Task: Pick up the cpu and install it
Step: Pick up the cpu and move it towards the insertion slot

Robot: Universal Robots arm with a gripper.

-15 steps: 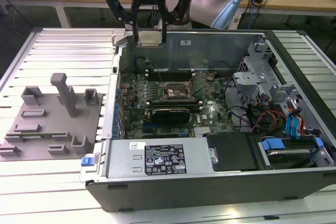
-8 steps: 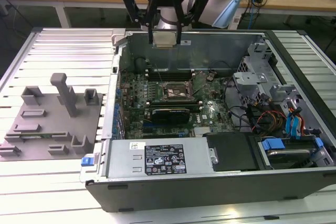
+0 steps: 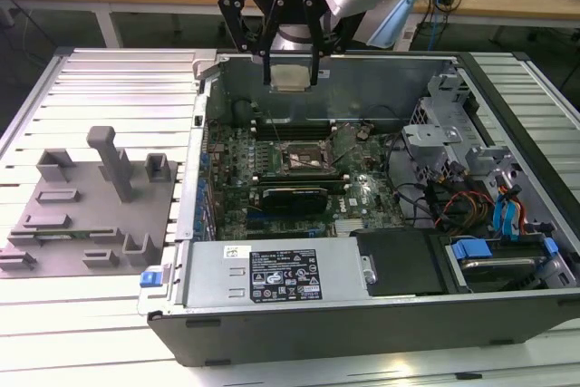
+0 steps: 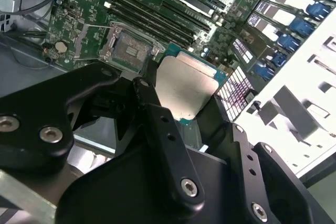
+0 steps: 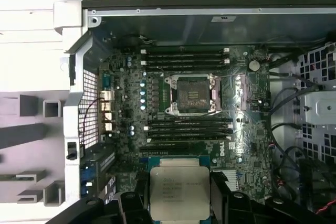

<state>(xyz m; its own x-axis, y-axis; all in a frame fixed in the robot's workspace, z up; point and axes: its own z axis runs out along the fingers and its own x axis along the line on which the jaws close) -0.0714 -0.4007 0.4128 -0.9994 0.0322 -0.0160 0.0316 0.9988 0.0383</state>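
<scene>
Cpu (image 3: 290, 77) is in the upper middle of the exterior view, clear of the board and held up at the far wall of the case (image 3: 381, 74). The gripper (image 3: 291, 84) has it: one black finger (image 3: 268, 53) presses on each side edge, and the pale metal top faces the camera. In both wrist views the chip (image 4: 186, 90) (image 5: 178, 190) sits flat between the finger links, silver lid up, with a thin green border at its edges. The grip (image 4: 188, 109) (image 5: 178, 205) is narrow, closed to the chip's width. The socket (image 3: 304, 159) lies below and nearer the camera, about mid-frame in the exterior view, well apart from the chip. It is a dark square in a metal frame with its centre exposed (image 5: 191, 94) (image 4: 128, 51). Rows of black memory slots (image 5: 184, 56) run along two opposite sides of it. A long black card (image 3: 292, 197) lies just in front of the socket in the exterior view. Lower in the frame, the power supply (image 3: 281, 274) spans the case's near edge, with drive bays and blue-tabbed cables (image 3: 507, 215) on the exterior view's right. On the exterior view's left the grey tray (image 3: 91, 215) rests on the slatted table (image 3: 109, 79), beside the case and apart from the arm.
</scene>
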